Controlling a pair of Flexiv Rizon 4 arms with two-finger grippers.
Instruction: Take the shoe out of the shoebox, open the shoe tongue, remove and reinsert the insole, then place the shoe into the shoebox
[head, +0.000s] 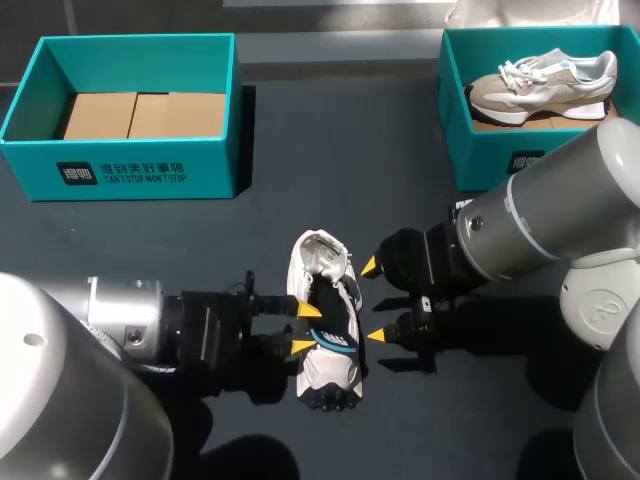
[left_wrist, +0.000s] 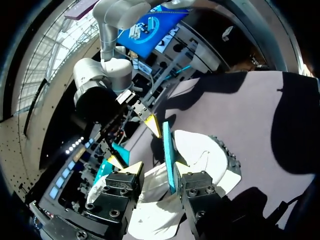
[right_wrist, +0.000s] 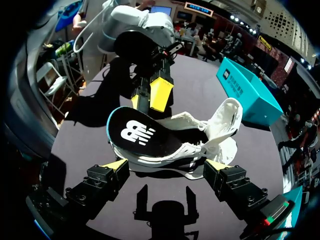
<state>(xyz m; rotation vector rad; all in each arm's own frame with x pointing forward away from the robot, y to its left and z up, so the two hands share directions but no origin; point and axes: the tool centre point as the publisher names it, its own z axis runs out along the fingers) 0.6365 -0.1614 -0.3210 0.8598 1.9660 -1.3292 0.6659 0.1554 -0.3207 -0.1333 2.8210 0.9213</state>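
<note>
Left arm comes in low from the near-left, wrist level, left gripper (head: 306, 329) (left_wrist: 155, 168) at the left flank of the shoe (head: 325, 320) (right_wrist: 200, 145). Its fingers are apart. The teal edge of the insole (right_wrist: 137, 135) (left_wrist: 168, 155) runs between them, against one finger, with a gap showing to the other, so no clamp. Right arm reaches in from the right, elbow high. Right gripper (head: 374, 301) (right_wrist: 166, 166) sits just right of the shoe, fingers spread wide, one tip toward each end of the shoe's right side; contact can't be confirmed. The shoe sits mid-surface between the two grippers, running near to far, with the tongue (right_wrist: 227, 117) pulled open at the far end. The insole is black with a white logo and partly out, lying tilted across the opening with the logo end toward the near side. Left shoebox (head: 125, 170) sits far-left, with only cardboard (head: 140, 115) inside, well apart from the shoe. Right shoebox (head: 480, 150) sits far-right, just beyond the right arm, and holds a second shoe (head: 540, 85). The dark surface (head: 300, 150) lies bare between the boxes and the shoe.
</note>
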